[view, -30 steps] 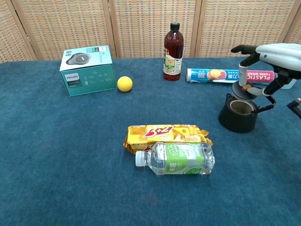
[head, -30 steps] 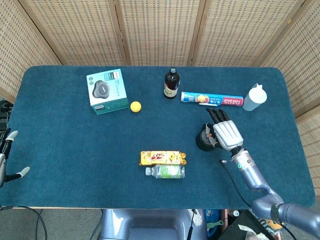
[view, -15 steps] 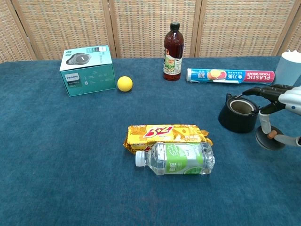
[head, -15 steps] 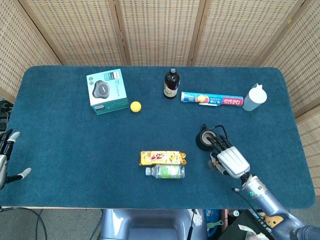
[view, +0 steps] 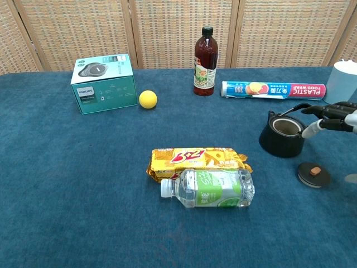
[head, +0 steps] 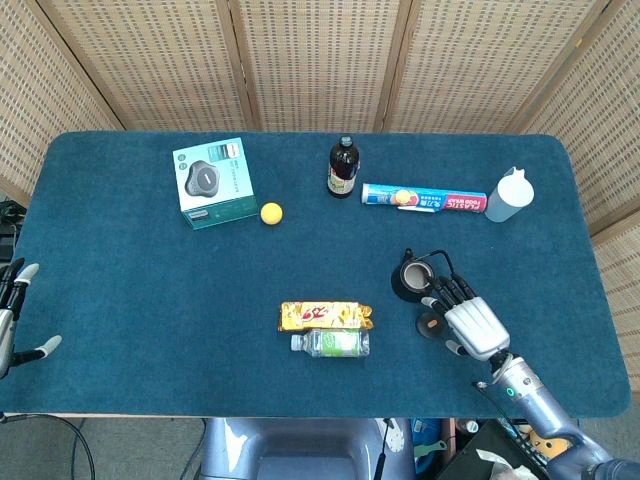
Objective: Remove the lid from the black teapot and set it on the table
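One flat black lid [view: 313,173], brown-knobbed, beside teapot [view: 282,134].

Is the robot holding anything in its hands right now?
No, nothing is held. The lid lies flat on the table beside the teapot, and the right hand is off it, fingers apart. The left hand at the table's edge holds nothing either.

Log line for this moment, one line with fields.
lid: on table, released | teapot: open | right hand: open above lid | left hand: idle at table edge
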Controlling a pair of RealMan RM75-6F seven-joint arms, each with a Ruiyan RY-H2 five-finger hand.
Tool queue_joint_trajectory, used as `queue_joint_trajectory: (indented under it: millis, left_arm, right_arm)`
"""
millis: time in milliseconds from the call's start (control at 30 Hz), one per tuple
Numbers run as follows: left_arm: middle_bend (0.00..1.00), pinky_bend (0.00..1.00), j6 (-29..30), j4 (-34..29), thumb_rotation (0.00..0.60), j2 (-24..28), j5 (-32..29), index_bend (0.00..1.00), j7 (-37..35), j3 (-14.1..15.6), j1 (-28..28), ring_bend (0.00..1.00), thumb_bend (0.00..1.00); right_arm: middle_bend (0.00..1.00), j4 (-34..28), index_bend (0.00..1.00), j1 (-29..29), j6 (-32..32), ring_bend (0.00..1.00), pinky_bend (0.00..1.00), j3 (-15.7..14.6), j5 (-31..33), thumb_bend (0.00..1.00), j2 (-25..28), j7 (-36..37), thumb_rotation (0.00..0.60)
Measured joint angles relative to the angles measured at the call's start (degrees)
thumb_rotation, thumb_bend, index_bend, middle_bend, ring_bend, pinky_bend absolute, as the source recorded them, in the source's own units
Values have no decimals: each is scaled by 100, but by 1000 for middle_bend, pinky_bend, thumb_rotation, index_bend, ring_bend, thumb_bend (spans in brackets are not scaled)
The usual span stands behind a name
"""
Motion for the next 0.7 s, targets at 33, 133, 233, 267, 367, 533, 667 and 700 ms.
queue_joint_trajectory:
  millis: [33, 133, 233, 267, 367, 533, 667, 700]
  left_arm:
    - [0, 0, 10, -4, 600, -5, 6, 0, 3, 3, 6, 0, 69]
    - [0, 0, 26, -6, 600, -10, 46, 0, 16, 22, 15, 0, 70]
    - [0, 0, 57, -27, 600, -6, 103, 0, 9, 45, 28, 0, 70]
    - [0, 0, 69, -33, 600, -4, 118, 0, 9, 51, 32, 0, 70]
    - [0, 0, 124, -58, 600, 4, 176, 0, 12, 67, 52, 0, 69]
    - [0, 0, 209, -95, 600, 30, 283, 0, -8, 109, 95, 0, 70]
    - [0, 0, 184, -89, 600, 17, 299, 0, 10, 122, 88, 0, 69]
    - [0, 0, 181, -92, 600, 14, 302, 0, 23, 125, 86, 0, 69]
  right_arm:
    - [0, -45, 235, -31, 63, 0, 0, 3, -3, 146, 39, 16, 600]
    - [0, -299, 202, -226, 433, 0, 0, 18, -16, 103, 255, 82, 600]
    - [0, -559, 154, -491, 855, 0, 0, 41, 3, 58, 454, 160, 600]
    - [0, -635, 130, -579, 973, 0, 0, 47, 14, 41, 509, 187, 600]
    - [0, -830, 75, -862, 1313, 0, 0, 54, 65, 7, 664, 280, 600]
    - [0, -979, 39, -1419, 1961, 0, 0, 75, 217, 0, 823, 463, 600]
    - [0, -839, 39, -1544, 2066, 0, 0, 201, 345, 0, 841, 530, 600]
    - [0, -795, 39, -1556, 2046, 0, 0, 257, 403, 0, 845, 565, 600]
